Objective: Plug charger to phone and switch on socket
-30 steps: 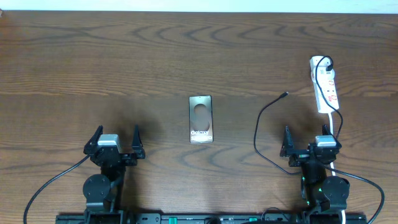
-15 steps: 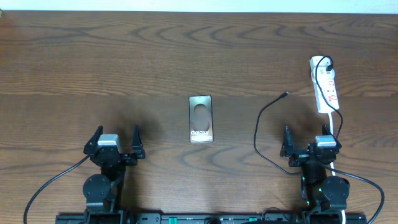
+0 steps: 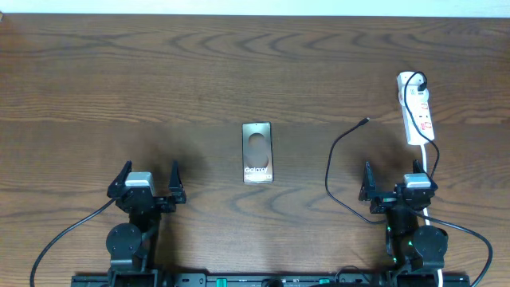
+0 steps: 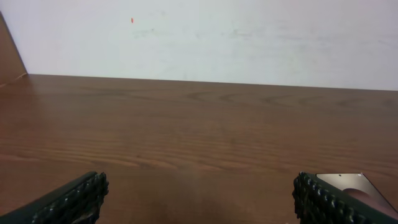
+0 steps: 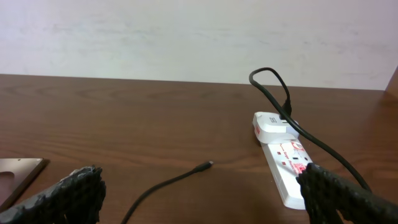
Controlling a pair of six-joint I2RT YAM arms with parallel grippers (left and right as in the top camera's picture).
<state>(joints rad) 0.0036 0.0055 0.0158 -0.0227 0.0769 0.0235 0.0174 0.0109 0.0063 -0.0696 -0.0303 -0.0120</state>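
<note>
The phone (image 3: 257,152) lies flat at the table's middle, bronze-grey face up; its corner shows in the left wrist view (image 4: 348,182) and in the right wrist view (image 5: 18,169). The charger's thin black cable (image 3: 328,171) curves over the table, and its connector tip (image 3: 365,121) lies free, apart from the phone. Its other end sits in the far end of the white socket strip (image 3: 417,110). The tip (image 5: 205,165) and strip (image 5: 286,171) show ahead of my right gripper (image 5: 202,193). My left gripper (image 3: 150,167) and right gripper (image 3: 391,167) are both open and empty, near the front edge.
The strip's white cord (image 3: 431,159) runs down past my right gripper. Thicker black robot cables (image 3: 68,235) trail from both wrists at the front edge. A pale wall (image 4: 199,37) stands beyond the table's far edge.
</note>
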